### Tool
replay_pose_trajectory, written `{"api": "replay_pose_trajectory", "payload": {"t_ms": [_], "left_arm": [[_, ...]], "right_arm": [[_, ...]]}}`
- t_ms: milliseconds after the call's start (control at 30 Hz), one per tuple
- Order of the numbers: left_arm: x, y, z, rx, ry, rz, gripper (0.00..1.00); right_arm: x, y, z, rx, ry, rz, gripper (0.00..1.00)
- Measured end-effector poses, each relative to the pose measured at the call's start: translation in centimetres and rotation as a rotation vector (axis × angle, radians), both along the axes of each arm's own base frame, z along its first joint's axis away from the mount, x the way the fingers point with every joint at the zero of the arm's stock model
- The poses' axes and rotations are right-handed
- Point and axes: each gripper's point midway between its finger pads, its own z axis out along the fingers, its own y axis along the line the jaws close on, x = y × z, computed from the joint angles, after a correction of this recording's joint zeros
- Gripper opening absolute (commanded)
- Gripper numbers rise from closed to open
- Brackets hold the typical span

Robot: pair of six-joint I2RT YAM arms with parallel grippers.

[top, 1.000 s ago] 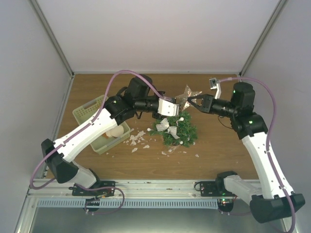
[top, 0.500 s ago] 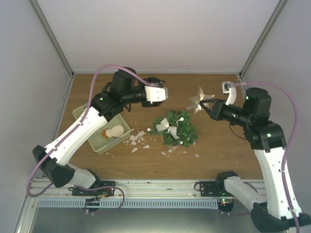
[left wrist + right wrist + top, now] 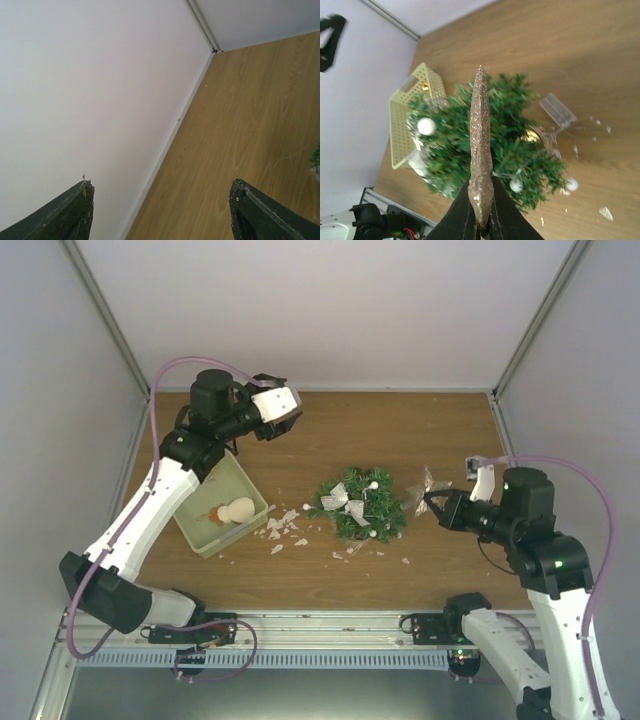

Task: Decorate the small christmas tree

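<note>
The small christmas tree point(image 3: 358, 506) stands mid-table, bushy and dark green, with a silver bow and white balls on it. My right gripper point(image 3: 440, 504) is just right of the tree, shut on a glittery champagne star point(image 3: 428, 488). In the right wrist view the star point(image 3: 481, 145) shows edge-on between my black fingers point(image 3: 506, 212), with the tree point(image 3: 525, 125) behind it. My left gripper point(image 3: 288, 410) is raised near the far left of the table, well away from the tree. Its fingers point(image 3: 260, 212) stand wide open, with only wall and wood between them.
A pale green tray point(image 3: 243, 478) holding a cream ornament lies left of the tree, under the left arm. White flakes point(image 3: 282, 528) litter the wood in front of the tree. A clear plastic piece point(image 3: 558, 110) lies beside the tree. Walls close in the left, back and right.
My left gripper opened and drew back to the far left. My right gripper carried the star away from above the tree, rightward and nearer.
</note>
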Motion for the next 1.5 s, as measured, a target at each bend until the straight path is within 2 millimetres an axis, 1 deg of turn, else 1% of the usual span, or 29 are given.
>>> {"api": "replay_pose_trajectory", "payload": {"t_ms": [67,200,300,367,500,733,967,1167,1367,1500], "left_arm": [[0.5,0.8,-0.2,-0.012,0.013,0.018,0.75],[0.7,1.7,-0.2,-0.027,0.023,0.035,0.75],[0.6,1.9,0.1,-0.036,0.015,0.035,0.75],[0.5,2.1,0.2,-0.039,0.012,0.036,0.75],[0.5,2.4,-0.1,-0.038,0.015,0.041,0.75],[0.9,3.2,-1.2,-0.031,0.036,0.063,0.75],[1.3,4.0,-1.2,-0.032,0.035,0.082,0.75],[1.4,4.3,-1.2,-0.034,0.036,0.086,0.75],[1.5,4.2,-1.1,-0.042,0.032,0.082,0.75],[1.5,4.2,-1.1,-0.046,0.034,0.081,0.75]], "right_arm": [[-0.3,-0.1,-1.9,0.001,0.045,-0.008,0.00],[-0.6,-0.1,-4.4,0.004,0.101,-0.014,0.00],[-0.6,0.1,-5.9,0.012,0.138,-0.014,0.01],[-0.5,0.2,-6.5,0.017,0.154,-0.012,0.01],[-0.4,0.4,-6.3,0.029,0.147,-0.001,0.01],[0.5,0.8,-5.7,0.039,0.140,0.010,0.01],[1.3,1.4,-5.4,0.059,0.131,0.029,0.01],[1.6,2.2,-6.3,0.084,0.149,0.048,0.01],[1.8,3.8,-7.1,0.088,0.174,0.091,0.01],[2.1,4.4,-7.4,0.085,0.179,0.083,0.00]]}}
